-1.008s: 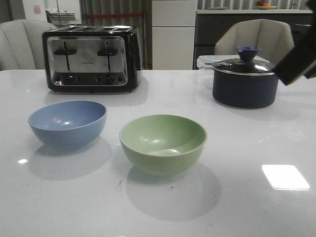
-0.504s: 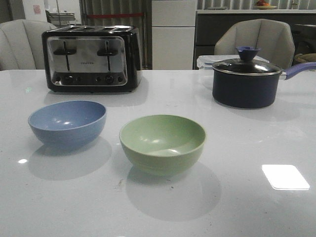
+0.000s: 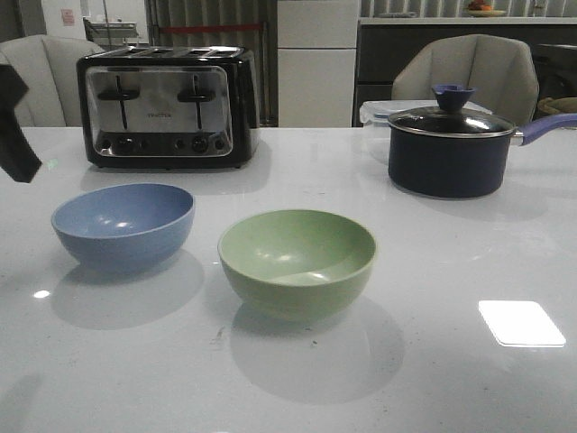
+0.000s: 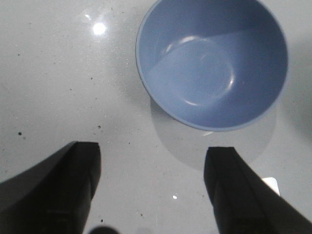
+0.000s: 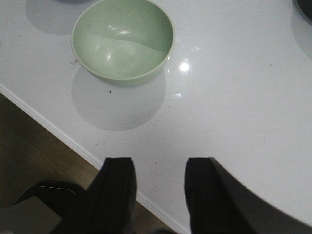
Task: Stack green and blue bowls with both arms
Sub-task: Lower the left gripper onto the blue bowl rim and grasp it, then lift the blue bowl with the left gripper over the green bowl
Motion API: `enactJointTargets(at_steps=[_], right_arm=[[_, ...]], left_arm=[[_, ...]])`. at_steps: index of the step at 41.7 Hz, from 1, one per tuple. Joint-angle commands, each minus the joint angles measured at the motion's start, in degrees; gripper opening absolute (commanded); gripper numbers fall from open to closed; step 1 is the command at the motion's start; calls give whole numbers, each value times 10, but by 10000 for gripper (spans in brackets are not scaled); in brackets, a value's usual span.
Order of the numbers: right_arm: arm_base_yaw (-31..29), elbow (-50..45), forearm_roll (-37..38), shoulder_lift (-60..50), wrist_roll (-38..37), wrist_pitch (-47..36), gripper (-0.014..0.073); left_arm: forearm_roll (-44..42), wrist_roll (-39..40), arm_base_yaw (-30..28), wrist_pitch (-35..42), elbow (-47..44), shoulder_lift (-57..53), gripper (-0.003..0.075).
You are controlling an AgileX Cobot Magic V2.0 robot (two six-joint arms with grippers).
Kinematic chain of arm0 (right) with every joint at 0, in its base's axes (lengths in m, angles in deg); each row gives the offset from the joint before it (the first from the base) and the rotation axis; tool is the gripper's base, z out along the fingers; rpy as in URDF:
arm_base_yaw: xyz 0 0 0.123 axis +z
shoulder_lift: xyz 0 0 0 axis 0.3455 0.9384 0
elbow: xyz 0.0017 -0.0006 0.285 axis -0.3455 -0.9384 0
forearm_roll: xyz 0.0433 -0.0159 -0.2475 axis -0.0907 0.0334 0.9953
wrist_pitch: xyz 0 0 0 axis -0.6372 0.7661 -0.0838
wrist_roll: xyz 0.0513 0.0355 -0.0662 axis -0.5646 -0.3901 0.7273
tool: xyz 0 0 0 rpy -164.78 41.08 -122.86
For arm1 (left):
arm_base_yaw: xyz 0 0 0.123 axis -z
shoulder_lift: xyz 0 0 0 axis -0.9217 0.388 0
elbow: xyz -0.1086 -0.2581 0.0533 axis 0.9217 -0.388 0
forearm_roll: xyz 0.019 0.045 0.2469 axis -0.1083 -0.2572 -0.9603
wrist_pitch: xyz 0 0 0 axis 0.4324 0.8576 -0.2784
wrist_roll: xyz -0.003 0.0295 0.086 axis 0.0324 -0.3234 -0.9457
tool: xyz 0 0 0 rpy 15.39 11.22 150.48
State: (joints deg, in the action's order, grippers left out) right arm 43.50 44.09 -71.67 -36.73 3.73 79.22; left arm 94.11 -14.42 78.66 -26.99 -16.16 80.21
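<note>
In the front view, a dark piece of the left arm (image 3: 16,126) pokes in at the 9 o'clock edge, clear of everything; its fingers are out of frame there. The blue bowl (image 3: 123,225) sits upright on the white table (image 3: 451,262), with the green bowl (image 3: 297,261) near it toward 4 o'clock, the two apart. Behind stand a black and chrome toaster (image 3: 168,106) at 11 o'clock and a dark lidded saucepan (image 3: 448,149) at 2 o'clock, with grey chairs (image 3: 469,68) and cabinets beyond.

In the left wrist view, the left gripper (image 4: 152,190) has its fingers (image 4: 80,185) spread wide, holding nothing, over bare speckled tabletop; the blue bowl lies empty toward 1 o'clock, untouched.

In the right wrist view, the right gripper (image 5: 160,195) shows its fingers (image 5: 119,192) parted by a moderate gap, empty, hanging above the table's edge with brown floor (image 5: 34,151) below. The green bowl sits empty at 11 o'clock, well apart from the fingers.
</note>
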Motion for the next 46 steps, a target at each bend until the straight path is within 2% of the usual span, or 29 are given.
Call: enactJointTargets(at_steps=[1, 15, 25, 31, 42, 44, 46], right_arm=[[0, 16, -3, -4, 8, -33, 381], [0, 16, -3, -4, 8, -33, 381], [0, 16, -3, -4, 8, -33, 381], [0, 16, -3, -4, 8, -33, 381], [0, 16, -3, -4, 8, -33, 381], [0, 16, -3, -4, 8, -33, 381], [0, 16, -3, -4, 8, -33, 381]], left_arm=[[-1, 1, 3, 31, 48, 33, 507], [-1, 1, 3, 69, 125, 155, 507], [15, 1, 3, 111, 143, 201, 505], [17, 1, 3, 110, 143, 209, 399], [18, 1, 3, 105, 143, 207, 120], [18, 1, 3, 105, 143, 204, 88], [18, 1, 3, 99, 143, 200, 97]])
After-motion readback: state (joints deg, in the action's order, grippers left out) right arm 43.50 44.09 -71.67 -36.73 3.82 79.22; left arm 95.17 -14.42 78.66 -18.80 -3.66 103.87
